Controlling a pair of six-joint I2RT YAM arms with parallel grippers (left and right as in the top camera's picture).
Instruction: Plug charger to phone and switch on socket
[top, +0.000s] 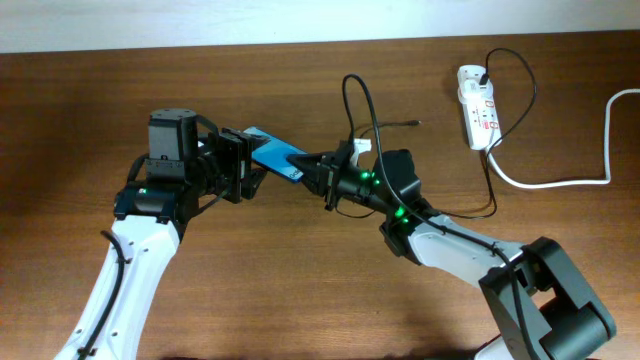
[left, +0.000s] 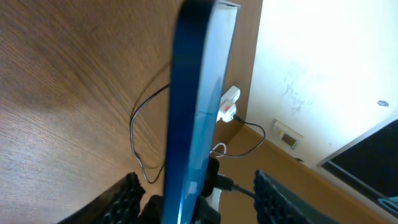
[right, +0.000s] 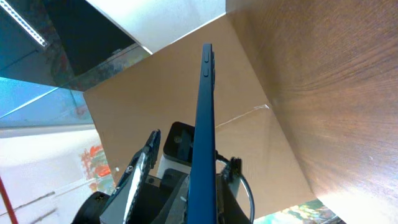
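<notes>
The phone (top: 272, 152), blue with a black edge, hangs above the table between my two grippers. It shows edge-on in the left wrist view (left: 196, 112) and the right wrist view (right: 204, 124). My right gripper (top: 312, 170) is shut on the phone's right end (right: 202, 208). My left gripper (top: 243, 165) is open, with its fingers wide apart on either side of the phone (left: 202, 190). The charger's black cable (top: 362, 100) loops from the white socket (top: 478, 108) under my right gripper to a loose end on the table. Its plug tip is not in the phone.
The socket's thick white lead (top: 560, 183) curves off to the right table edge. The socket (left: 227, 104) lies near the table's back edge, by the wall. A slack loop of black cable (left: 140, 140) lies on the brown wooden table (top: 300, 290).
</notes>
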